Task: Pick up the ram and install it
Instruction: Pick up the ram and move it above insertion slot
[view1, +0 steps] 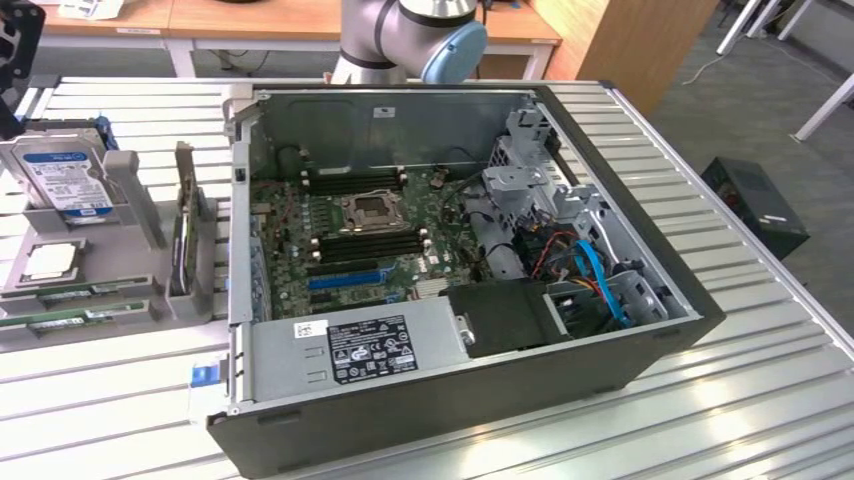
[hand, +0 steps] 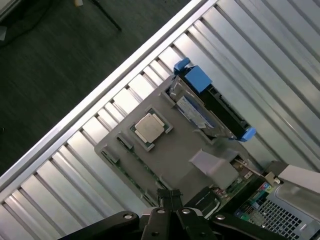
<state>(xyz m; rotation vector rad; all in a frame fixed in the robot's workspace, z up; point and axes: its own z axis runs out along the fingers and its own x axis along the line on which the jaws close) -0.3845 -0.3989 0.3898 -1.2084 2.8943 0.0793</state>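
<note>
The jaws of the black gripper (hand: 170, 199) are pressed together on nothing, poised above the grey plastic parts holder (hand: 175, 155) near its square silver processor chip (hand: 149, 127). The long, thin green ram stick (view1: 60, 318) lies lengthwise in a slot along the holder's near edge in the exterior view, well apart from the black memory slots (view1: 367, 243) inside the open computer case (view1: 400, 440) on the ribbed metal tabletop (view1: 747, 410). A clean pick would likely call for parting the jaws, squaring them across the stick's thin faces near its middle, and descending straight without knocking neighbouring parts.
</note>
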